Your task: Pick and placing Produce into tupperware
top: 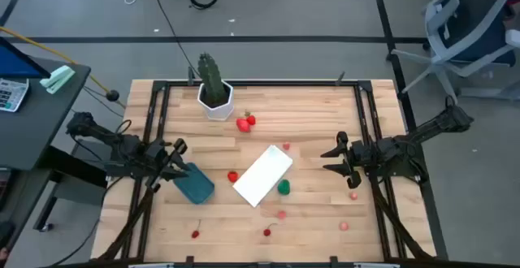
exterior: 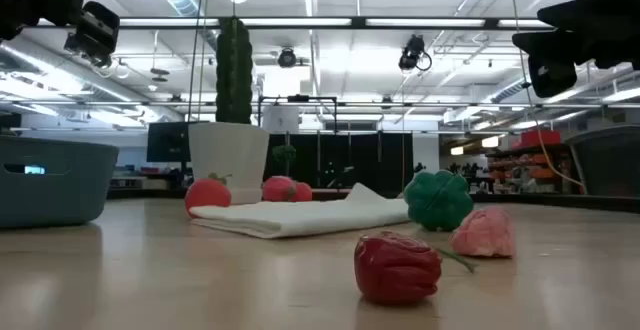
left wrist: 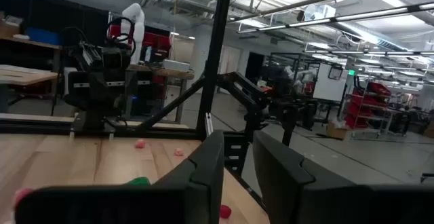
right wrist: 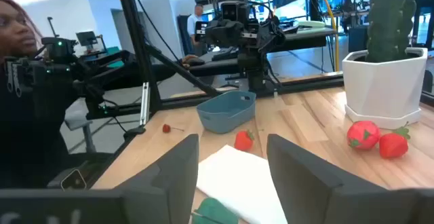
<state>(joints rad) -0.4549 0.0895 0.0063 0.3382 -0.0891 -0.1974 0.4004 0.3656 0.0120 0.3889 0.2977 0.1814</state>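
The teal tub (top: 195, 184) stands on the table's left part, also visible in the low view (exterior: 50, 180) and the right wrist view (right wrist: 227, 110). My left gripper (top: 177, 158) hovers open just beside and above its far-left corner, raised in the low view (exterior: 95, 30). My right gripper (top: 331, 159) hangs open over the table's right part. The produce lies scattered: two red strawberries (top: 245, 122) by the pot, a red piece (top: 233, 176) and a green piece (top: 283, 188) beside the white folded cloth, cherries (top: 266, 232) and pink balls (top: 281, 214) near the front edge.
A white hexagonal pot with a tall green cactus (top: 216, 97) stands at the far edge. More pink balls (top: 355, 195) lie below the right gripper. Black frame rails run along the table's sides. A person shows beyond the table in the right wrist view (right wrist: 20, 27).
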